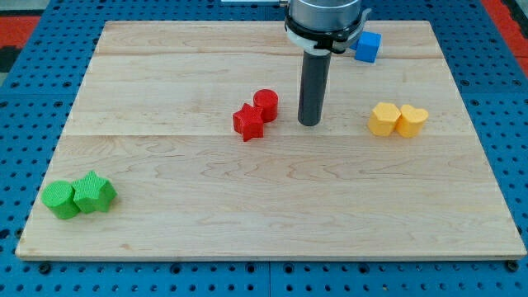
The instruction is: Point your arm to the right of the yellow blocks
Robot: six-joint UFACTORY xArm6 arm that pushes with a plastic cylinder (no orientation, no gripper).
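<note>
Two yellow blocks sit side by side at the view's right: a yellow hexagon-like block (383, 119) and a yellow heart-shaped block (412, 120), touching each other. My tip (309, 124) rests on the board in the upper middle, to the left of the yellow blocks with a clear gap between them. It stands just right of a red cylinder (266, 105) and a red star (247, 123).
A blue cube (367, 47) lies near the view's top, right of the arm. A green cylinder (60, 200) and a green star (94, 194) sit at the bottom left. The wooden board (272, 214) lies on a blue pegboard.
</note>
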